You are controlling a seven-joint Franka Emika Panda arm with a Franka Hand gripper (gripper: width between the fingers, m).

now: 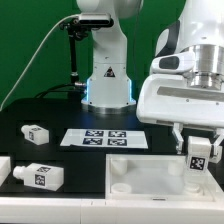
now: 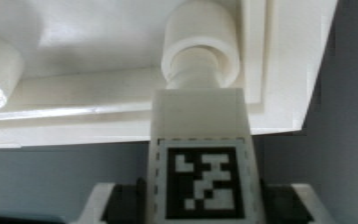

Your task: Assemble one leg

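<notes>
My gripper (image 1: 198, 150) is shut on a leg (image 1: 197, 157), a stubby white block with a black-and-white tag, and holds it upright over the near right corner of the large flat white tabletop piece (image 1: 145, 170). In the wrist view the leg (image 2: 206, 130) is between my fingers, its round peg end touching a raised round socket (image 2: 211, 52) on the tabletop piece (image 2: 87, 60). Another leg (image 1: 36, 133) lies on the black table at the exterior view's left. A third leg (image 1: 40, 177) lies nearer the front left.
The marker board (image 1: 104, 138) lies flat on the table behind the tabletop piece. The robot base (image 1: 108, 80) stands at the back centre. A white part (image 1: 4, 168) shows at the left edge. A cable hangs from a stand (image 1: 72, 50) at the back left.
</notes>
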